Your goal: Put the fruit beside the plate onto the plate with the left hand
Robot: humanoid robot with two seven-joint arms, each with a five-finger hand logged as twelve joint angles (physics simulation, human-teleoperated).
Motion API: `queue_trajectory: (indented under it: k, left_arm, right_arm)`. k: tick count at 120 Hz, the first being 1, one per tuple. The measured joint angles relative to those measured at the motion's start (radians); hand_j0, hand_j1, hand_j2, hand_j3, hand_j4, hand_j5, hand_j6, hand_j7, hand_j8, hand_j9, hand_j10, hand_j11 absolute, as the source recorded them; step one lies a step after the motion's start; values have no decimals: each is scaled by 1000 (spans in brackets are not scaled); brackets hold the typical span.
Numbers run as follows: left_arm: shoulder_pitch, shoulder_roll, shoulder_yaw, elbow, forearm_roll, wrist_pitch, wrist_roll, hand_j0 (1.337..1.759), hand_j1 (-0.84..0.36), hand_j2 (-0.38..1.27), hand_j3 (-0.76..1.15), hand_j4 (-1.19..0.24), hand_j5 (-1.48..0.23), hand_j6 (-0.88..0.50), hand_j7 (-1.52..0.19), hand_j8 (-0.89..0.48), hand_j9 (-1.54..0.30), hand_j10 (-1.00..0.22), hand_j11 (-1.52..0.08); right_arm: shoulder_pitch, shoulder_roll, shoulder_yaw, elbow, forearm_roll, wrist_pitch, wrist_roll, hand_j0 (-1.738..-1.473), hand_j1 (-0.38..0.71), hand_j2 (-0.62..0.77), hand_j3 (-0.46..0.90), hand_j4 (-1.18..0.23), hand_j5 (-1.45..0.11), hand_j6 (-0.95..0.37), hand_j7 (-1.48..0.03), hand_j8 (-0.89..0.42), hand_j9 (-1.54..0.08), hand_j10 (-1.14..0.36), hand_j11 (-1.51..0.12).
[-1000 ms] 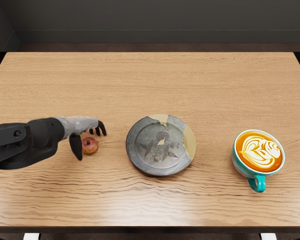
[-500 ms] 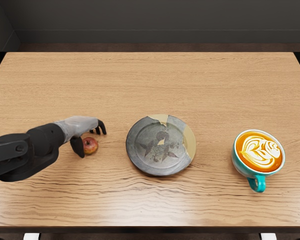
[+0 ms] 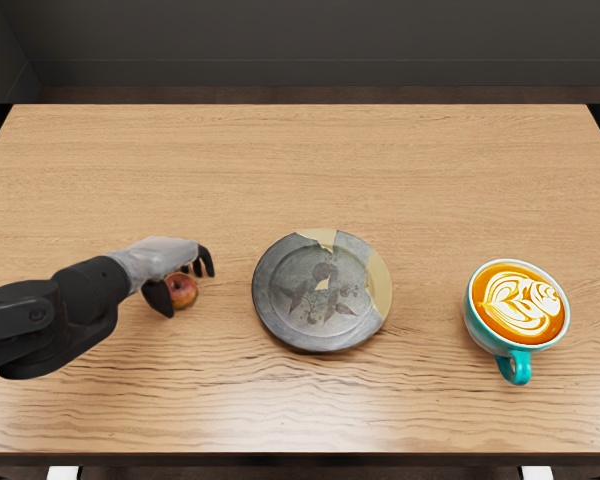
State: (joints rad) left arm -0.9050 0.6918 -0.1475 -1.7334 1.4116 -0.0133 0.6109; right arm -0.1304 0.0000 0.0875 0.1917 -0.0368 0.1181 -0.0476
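Note:
A small round reddish fruit (image 3: 185, 293) lies on the table just left of the grey plate (image 3: 280, 300), which has a cream patch and a dark pattern. My left hand (image 3: 179, 281) reaches in from the left edge and cups the fruit. Its thumb (image 3: 161, 300) presses the fruit's near left side, and the dark fingertips (image 3: 201, 264) curl over the far side. The fruit still rests on the wood, a short gap away from the plate's rim. The right arm does not show.
A teal cup of latte (image 3: 515, 307) with its handle toward the front stands at the right, well apart from the plate. The wooden table (image 3: 300, 170) stretches back to a dark wall.
The left forearm has dropped lower and turned. The thumb has drawn in slightly closer to the fruit, and the fingers are still curled over it. The fruit has barely moved.

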Motion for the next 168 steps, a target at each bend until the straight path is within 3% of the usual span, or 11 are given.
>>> queue_trajectory:
  k: [22,50,97,119,153,168]
  left_arm:
    - [8,-2,-1,-7,1,1,0,1657,-259,114,0,-523,-683,-523,-684,-523,-682,-524,-681]
    - [8,-2,-1,-9,1,32,1,1655,-319,289,0,-643,-861,-494,-856,-454,-854,-645,-852]
    - [6,-4,-14,0,-8,90,0,1652,-368,586,0,-783,-1186,-464,-1129,-386,-1105,-594,-1103]
    - [3,-3,-45,-4,-17,94,0,1653,-348,622,0,-806,-1220,-507,-1160,-429,-1149,-614,-1131]
    - [-6,-1,-148,-15,-54,87,0,1654,-416,778,0,-829,-1216,-516,-1179,-425,-1157,-628,-1142]
    - [-12,-1,-198,-23,-107,75,0,1654,-414,823,0,-841,-1198,-599,-1174,-465,-1161,-675,-1147]
  right_arm:
    - [0,0,0,0,0,0,0,-1658,-331,-3,0,-15,-20,-15,-20,-15,-20,-15,-20]
    - [0,0,0,0,0,0,0,-1658,-331,-3,0,-15,-20,-15,-20,-15,-20,-15,-20]
    - [0,0,0,0,0,0,0,-1658,-331,-3,0,-15,-20,-15,-20,-15,-20,-15,-20]
    - [0,0,0,0,0,0,0,-1658,-331,-3,0,-15,-20,-15,-20,-15,-20,-15,-20]
    - [0,0,0,0,0,0,0,-1658,-331,-3,0,-15,-20,-15,-20,-15,-20,-15,-20]
    - [0,0,0,0,0,0,0,-1658,-331,-3,0,-15,-20,-15,-20,-15,-20,-15,-20]
